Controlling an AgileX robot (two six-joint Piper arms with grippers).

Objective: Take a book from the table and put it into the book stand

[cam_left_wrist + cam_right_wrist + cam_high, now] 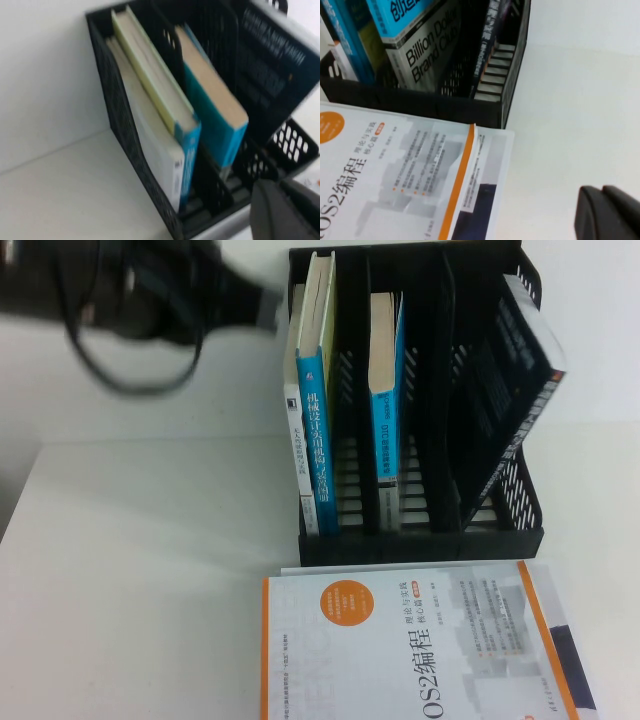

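Observation:
The book (318, 430), with a pale yellow-green cover and blue spine, stands upright in the left slot of the black book stand (420, 540), next to a white book (293, 440). In the left wrist view the book (150, 75) shows from above inside the stand (125, 140). My left gripper (262, 306) is a blurred dark shape up beside the stand's top left corner, apart from the book; its fingers (270, 212) are together and empty. My right gripper (610, 212) is shut and empty over the bare white table (570, 100), right of the stand (420, 102).
A thinner blue-spined book (385, 390) stands in the middle slot and a dark book (510, 390) leans in the right slot. A white book with an orange circle (400, 650) lies flat in front of the stand. The table (150, 560) is bare at left.

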